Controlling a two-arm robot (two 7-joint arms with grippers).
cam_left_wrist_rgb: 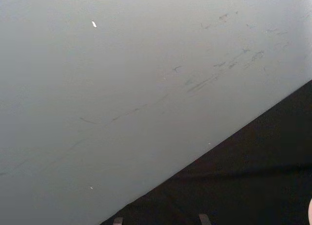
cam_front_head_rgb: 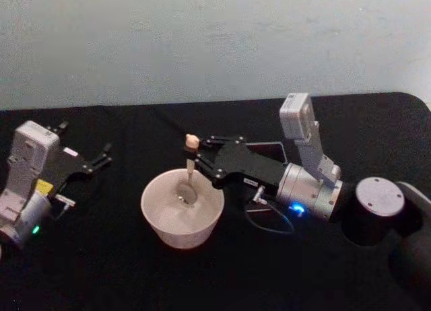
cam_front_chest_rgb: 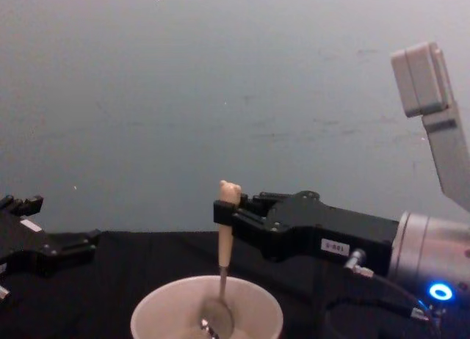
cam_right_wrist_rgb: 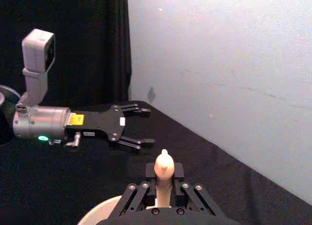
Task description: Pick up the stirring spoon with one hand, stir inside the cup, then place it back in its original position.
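Gripping the stirring spoon [cam_front_head_rgb: 189, 171] by the upper part of its beige handle, the right gripper [cam_front_head_rgb: 195, 156] reaches in from the robot's right over the cup [cam_front_head_rgb: 152, 190]. We find its fingers narrow and clamped on the handle from both sides, just under the bear-head knob, which stands clear above them.

In the chest view, the spoon [cam_front_chest_rgb: 224, 240] hangs nearly upright from the right gripper [cam_front_chest_rgb: 220, 214]. The thin neck drops past the rim of the cup [cam_front_chest_rgb: 268, 315], and the shiny round bowl sits low inside it, close to the middle. We cannot tell whether the bowl touches the bottom.

The right wrist view looks along the right gripper [cam_right_wrist_rgb: 164, 180] at the spoon's knob [cam_right_wrist_rgb: 163, 165], which is seated between the two finger pads. A pale arc of the cup's rim [cam_right_wrist_rgb: 97, 213] lies below.

The cup stands on the black table [cam_front_head_rgb: 101, 270], near the centre of the work area and in front of the pale wall [cam_front_head_rgb: 202, 42].

The left gripper [cam_front_head_rgb: 86, 140] rests on the robot's left, well apart from the cup. We note its fingers spread wide, holding nothing. The right wrist view shows the left gripper [cam_right_wrist_rgb: 144, 125] side-on above the table with the same wide gap.
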